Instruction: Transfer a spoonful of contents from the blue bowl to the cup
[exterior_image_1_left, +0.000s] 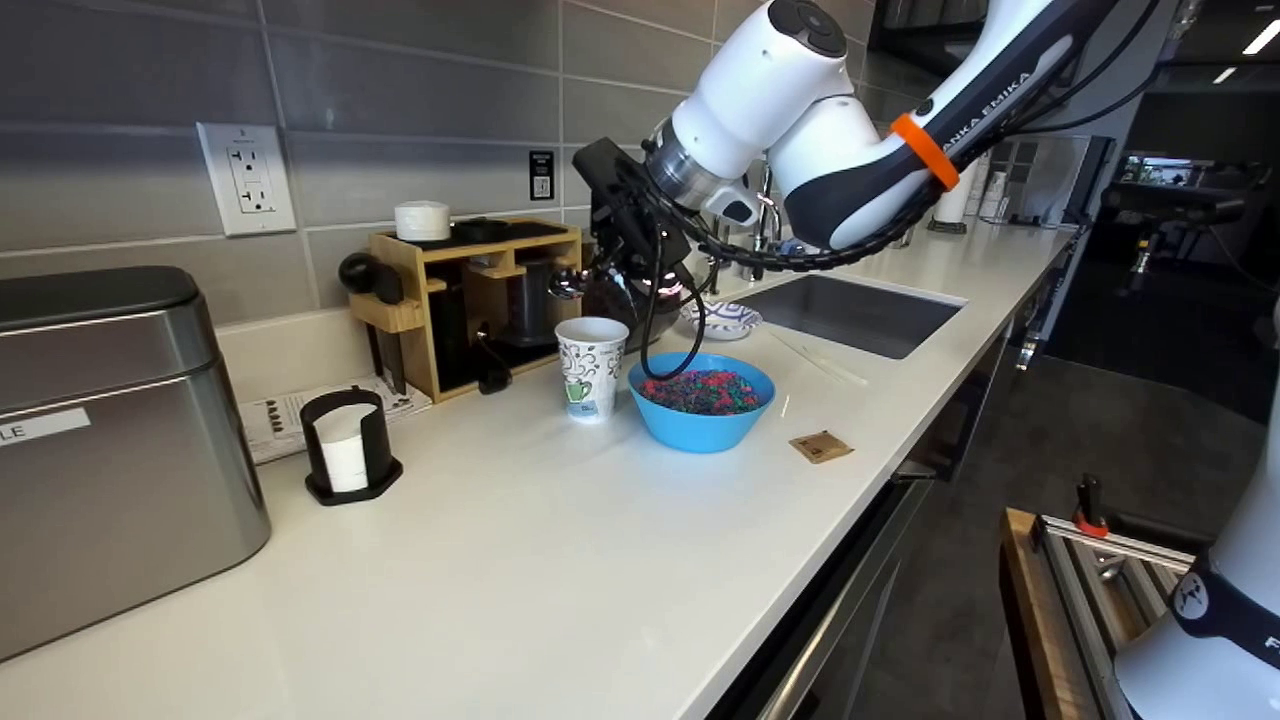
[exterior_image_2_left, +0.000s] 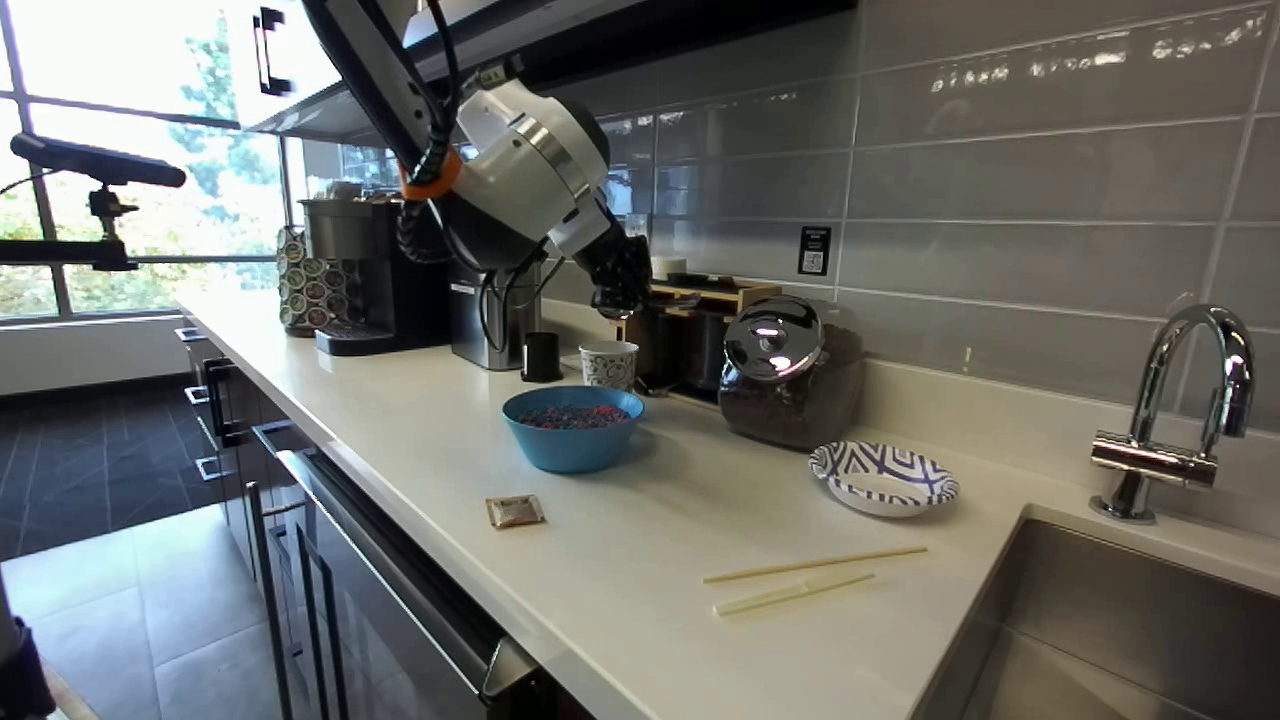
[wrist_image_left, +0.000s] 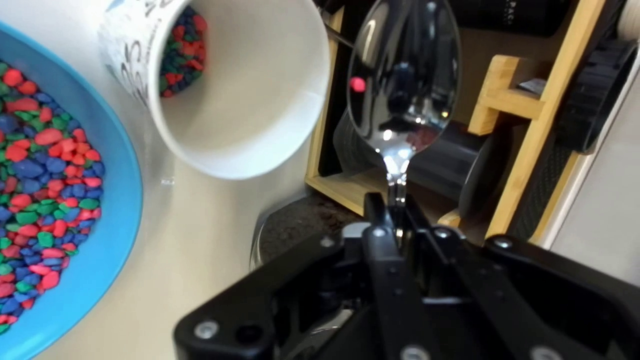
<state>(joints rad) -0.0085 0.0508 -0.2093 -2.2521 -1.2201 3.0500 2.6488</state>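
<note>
The blue bowl (exterior_image_1_left: 690, 432) stands on the counter in both exterior views (exterior_image_2_left: 572, 448). It holds contents (wrist_image_left: 42, 200) of loose red, blue and green bits. The white cup (exterior_image_1_left: 590, 375) stands upright beside the bowl and also shows in an exterior view (exterior_image_2_left: 609, 367). In the wrist view the cup (wrist_image_left: 255, 100) has a layer of the same bits at its bottom. My gripper (wrist_image_left: 395, 215) is shut on the handle of a metal spoon (wrist_image_left: 405, 65). The spoon is above and beside the cup. A pink spot, a bit or a reflection, shows on its bowl.
A wooden rack (exterior_image_1_left: 572, 240) stands behind the cup against the wall. A glass jar (exterior_image_2_left: 795, 405) with dark contents is near it. A patterned paper bowl (exterior_image_2_left: 885, 480), two thin sticks (exterior_image_2_left: 815, 566), a brown packet (exterior_image_2_left: 515, 511) and a black holder (exterior_image_1_left: 352, 445) are on the counter.
</note>
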